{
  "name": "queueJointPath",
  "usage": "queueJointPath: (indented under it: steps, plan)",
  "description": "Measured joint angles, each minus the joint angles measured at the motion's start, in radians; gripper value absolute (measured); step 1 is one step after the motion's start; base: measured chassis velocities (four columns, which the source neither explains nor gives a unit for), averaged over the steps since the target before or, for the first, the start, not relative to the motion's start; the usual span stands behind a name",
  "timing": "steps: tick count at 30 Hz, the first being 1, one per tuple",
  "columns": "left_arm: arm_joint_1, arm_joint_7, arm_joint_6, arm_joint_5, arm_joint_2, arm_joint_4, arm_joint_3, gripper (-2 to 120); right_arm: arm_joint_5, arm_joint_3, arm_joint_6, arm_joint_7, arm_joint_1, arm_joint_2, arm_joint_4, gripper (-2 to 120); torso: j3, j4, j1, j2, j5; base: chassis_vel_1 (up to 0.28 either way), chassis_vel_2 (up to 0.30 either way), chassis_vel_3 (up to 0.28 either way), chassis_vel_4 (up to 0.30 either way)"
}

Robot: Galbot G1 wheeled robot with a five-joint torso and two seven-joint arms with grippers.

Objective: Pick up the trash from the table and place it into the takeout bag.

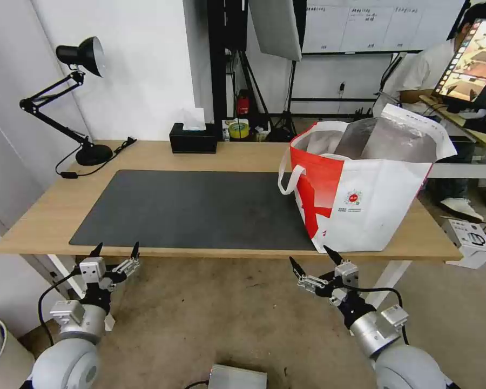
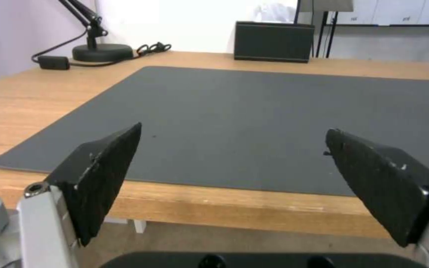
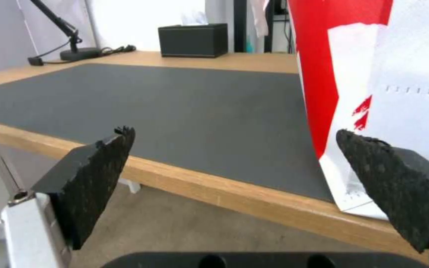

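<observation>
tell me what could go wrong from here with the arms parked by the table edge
The takeout bag stands at the table's front edge, just above the open right end effector; lifting that arm could nudge or tip it. The open left end effector sits in front of the edge and might catch it reaching in low.

The right end effector [image 3: 234, 143] is hanging off the counter's [image 3: 254, 193] near edge with its two black fingers [image 3: 95, 175] spread wide and holding nothing. At its 2 o'clock the takeout bag [image 3: 398, 74] is standing on the dark grey mat [image 3: 165, 104]. A black tissue box [image 3: 193, 40] and a desk lamp [image 3: 73, 44] are sitting at the counter's far edge, at 11 and 10 o'clock.
</observation>
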Motion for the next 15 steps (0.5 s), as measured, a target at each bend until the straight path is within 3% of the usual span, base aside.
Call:
queueJointPath:
  steps: [15]
  plan:
    - [-0.003, -0.001, 0.001, -0.001, 0.002, 0.000, 0.002, 100, 0.000, 0.000, 0.000, 0.000, 0.000, 0.000, 0.000, 100, 0.000, 0.0000, 0.000, 0.000, 0.0000, 0.000, 0.000, 0.000, 0.000]
